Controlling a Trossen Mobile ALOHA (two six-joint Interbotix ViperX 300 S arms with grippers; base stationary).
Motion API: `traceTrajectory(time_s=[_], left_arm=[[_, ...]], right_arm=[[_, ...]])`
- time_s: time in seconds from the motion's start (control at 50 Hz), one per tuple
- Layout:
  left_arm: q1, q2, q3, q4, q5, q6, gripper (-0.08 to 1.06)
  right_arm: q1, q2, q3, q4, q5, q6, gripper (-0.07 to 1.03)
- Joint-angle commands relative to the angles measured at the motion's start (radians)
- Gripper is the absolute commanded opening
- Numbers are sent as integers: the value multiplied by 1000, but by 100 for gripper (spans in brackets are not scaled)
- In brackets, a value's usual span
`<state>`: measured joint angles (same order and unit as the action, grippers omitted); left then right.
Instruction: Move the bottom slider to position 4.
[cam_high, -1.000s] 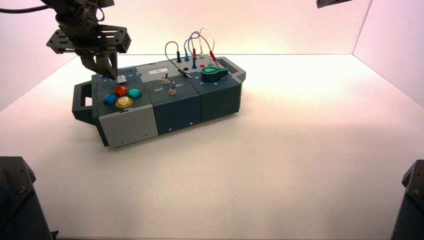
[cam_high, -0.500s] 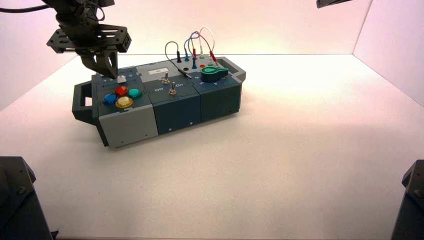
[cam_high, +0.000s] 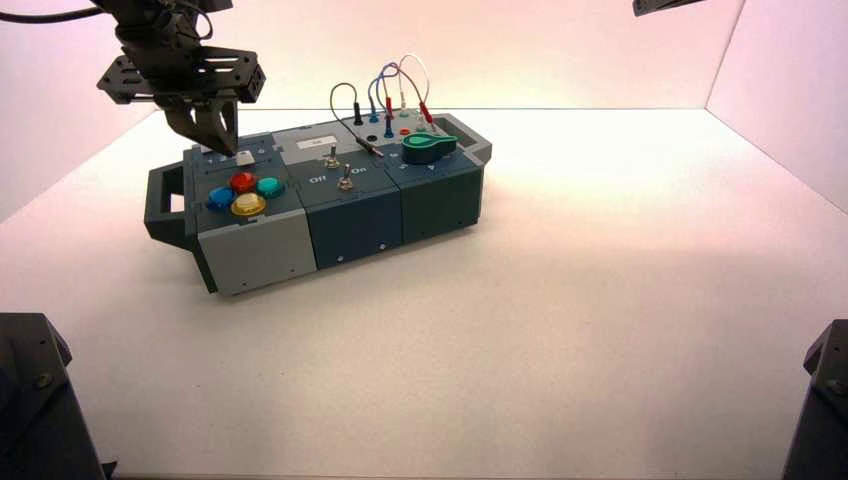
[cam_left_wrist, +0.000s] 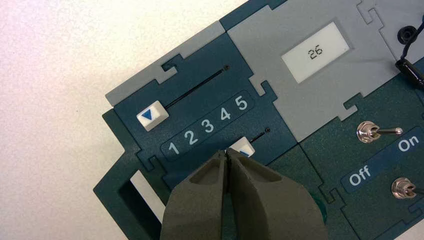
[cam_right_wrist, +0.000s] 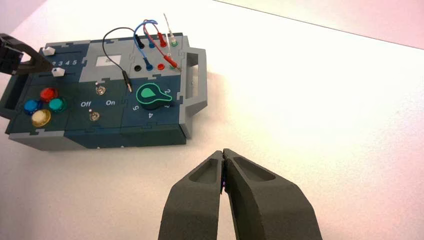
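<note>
The bottom slider (cam_left_wrist: 243, 146) is a small white squarish knob with a blue mark on a short dark slot, about level with the printed 4. It also shows in the high view (cam_high: 243, 157). My left gripper (cam_left_wrist: 227, 152) is shut and empty. Its tips hover just beside the knob and hide part of it. In the high view it (cam_high: 220, 145) hangs over the box's far left corner. The top slider (cam_left_wrist: 151, 115) sits at the track's end, before the 1. My right gripper (cam_right_wrist: 223, 152) is shut and empty, held away from the box.
The box (cam_high: 255, 245) bears four round coloured buttons (cam_high: 243, 192), two toggle switches (cam_left_wrist: 372, 133) by the Off and On lettering, a small display (cam_left_wrist: 316, 52) reading 26, a green knob (cam_right_wrist: 151, 96) and plugged wires (cam_high: 385, 85). White walls ring the table.
My left gripper has barely moved above the sliders. The bottom slider's knob has moved slightly right. The right arm has not moved.
</note>
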<state>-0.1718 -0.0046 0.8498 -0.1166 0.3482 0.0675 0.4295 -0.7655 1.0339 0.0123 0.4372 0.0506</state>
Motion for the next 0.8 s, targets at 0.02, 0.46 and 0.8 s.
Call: traceTrajectory(time_s=[0.02, 0.46, 0.8], left_arm=[[-8, -9, -25, 0, -3, 3, -3], [-28, 6, -41, -2, 3, 5, -3], [-28, 3, -35, -3, 9, 5, -3]], right_arm=[[2, -3, -25, 3, -9, 0, -2], [2, -3, -25, 3, -8, 2, -2], [0, -6, -25, 3, -6, 0, -2]])
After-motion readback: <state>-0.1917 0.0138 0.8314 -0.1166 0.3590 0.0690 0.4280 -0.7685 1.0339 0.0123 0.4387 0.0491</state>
